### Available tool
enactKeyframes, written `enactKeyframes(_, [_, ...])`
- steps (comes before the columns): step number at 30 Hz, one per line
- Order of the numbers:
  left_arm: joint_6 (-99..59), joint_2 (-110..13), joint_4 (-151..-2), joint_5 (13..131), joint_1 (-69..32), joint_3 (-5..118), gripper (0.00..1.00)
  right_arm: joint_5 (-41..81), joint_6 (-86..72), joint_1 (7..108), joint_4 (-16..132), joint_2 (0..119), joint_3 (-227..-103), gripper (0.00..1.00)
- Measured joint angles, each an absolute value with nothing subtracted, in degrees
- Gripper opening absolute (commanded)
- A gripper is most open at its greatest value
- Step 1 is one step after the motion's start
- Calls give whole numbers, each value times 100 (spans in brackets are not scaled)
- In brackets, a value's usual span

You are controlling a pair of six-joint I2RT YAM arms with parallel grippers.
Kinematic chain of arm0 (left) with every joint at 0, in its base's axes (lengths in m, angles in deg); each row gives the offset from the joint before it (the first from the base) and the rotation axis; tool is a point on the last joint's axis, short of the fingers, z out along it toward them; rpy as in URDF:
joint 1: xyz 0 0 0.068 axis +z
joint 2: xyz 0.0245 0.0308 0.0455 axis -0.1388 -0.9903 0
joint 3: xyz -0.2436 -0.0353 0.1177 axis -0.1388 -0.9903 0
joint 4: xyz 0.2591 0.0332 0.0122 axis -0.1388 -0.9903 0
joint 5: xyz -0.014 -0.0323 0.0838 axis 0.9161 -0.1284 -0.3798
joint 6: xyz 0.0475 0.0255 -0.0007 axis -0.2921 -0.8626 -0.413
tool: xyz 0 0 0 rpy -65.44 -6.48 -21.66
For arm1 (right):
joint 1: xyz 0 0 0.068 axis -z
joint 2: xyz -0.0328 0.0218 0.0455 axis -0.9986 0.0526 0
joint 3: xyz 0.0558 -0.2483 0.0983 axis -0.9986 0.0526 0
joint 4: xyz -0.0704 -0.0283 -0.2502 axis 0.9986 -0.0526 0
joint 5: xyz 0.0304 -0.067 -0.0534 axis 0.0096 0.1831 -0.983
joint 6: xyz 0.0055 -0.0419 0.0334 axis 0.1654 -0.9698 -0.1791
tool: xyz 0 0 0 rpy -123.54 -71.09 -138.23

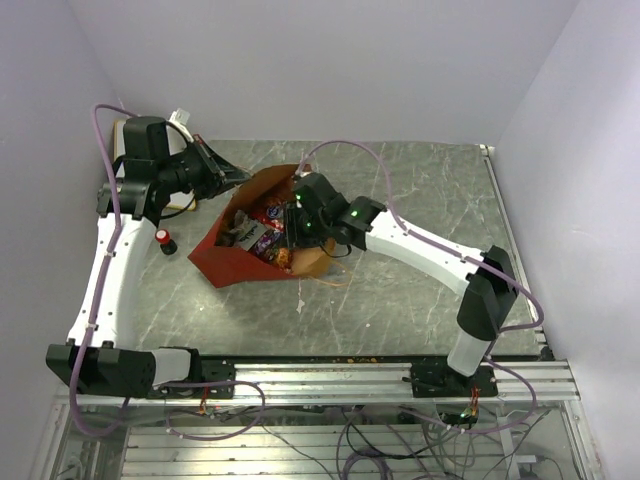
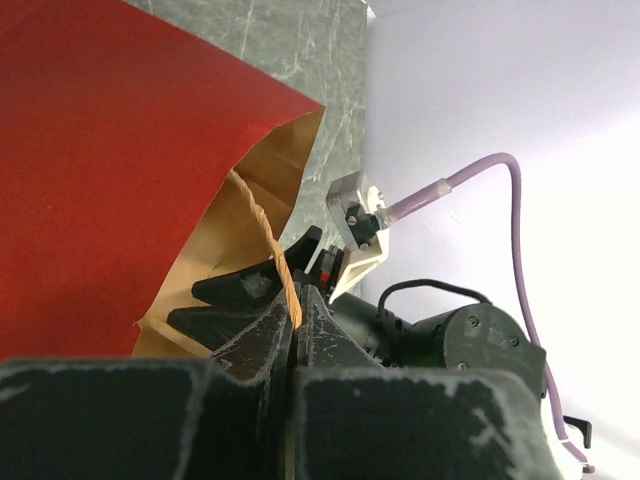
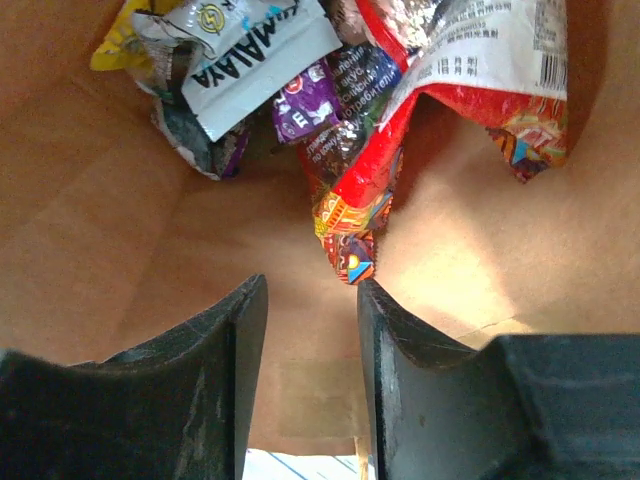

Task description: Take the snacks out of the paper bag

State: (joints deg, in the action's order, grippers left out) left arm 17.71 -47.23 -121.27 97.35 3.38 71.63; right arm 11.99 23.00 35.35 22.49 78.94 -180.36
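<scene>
The paper bag [image 1: 232,262], red outside and brown inside, lies on the grey table with its mouth held up. My left gripper [image 1: 236,178] is at the bag's far rim. In the left wrist view this gripper [image 2: 295,315] is shut on the bag's twisted paper handle [image 2: 262,225]. My right gripper [image 1: 292,228] reaches into the bag's mouth. Its jaws [image 3: 312,290] stand open with nothing between them. Just ahead lie the snacks: a red printed packet [image 3: 440,90] whose lower corner nearly touches the right finger, a white-labelled packet [image 3: 250,55], a purple one [image 3: 310,110] and a yellow one [image 3: 120,45].
A small red-capped bottle [image 1: 166,241] stands on the table left of the bag. A white object [image 1: 180,122] sits behind the left arm at the back left corner. White walls enclose the table on three sides, and a metal rail [image 1: 330,375] runs along the near edge.
</scene>
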Motion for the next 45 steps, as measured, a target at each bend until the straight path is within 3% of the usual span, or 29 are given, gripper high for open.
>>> enactKeyframes(7, [1862,-4496,-11959,9700,338,6811,7,504,3183,3356,2781,7929,-17424,45])
enactKeyframes(16, [1797,-4618,-11965,9709,338,6929,7,-390,3698,3308,3264,8657,-17776,45])
enactKeyframes(18, [1792,-4618,-11967,9711,338,6929,7,-560,3740,3301,3264,8890,-17929,40])
enactKeyframes(23, [1845,-4507,-11996,9704,338,6746,7,-796,3705,3295,3305,9273,-18351,10])
enactKeyframes(26, [1753,-4430,-12149,9687,338,6665,7,-838,3615,3277,3146,9507,-18825,0])
enactKeyframes(35, [1611,-4275,-12302,9630,338,6669,7,-702,3047,3179,2811,9380,-19220,0])
enactKeyframes(45, [1832,-4039,-12304,9621,338,6481,7,-331,2614,3179,1887,9369,-20648,0])
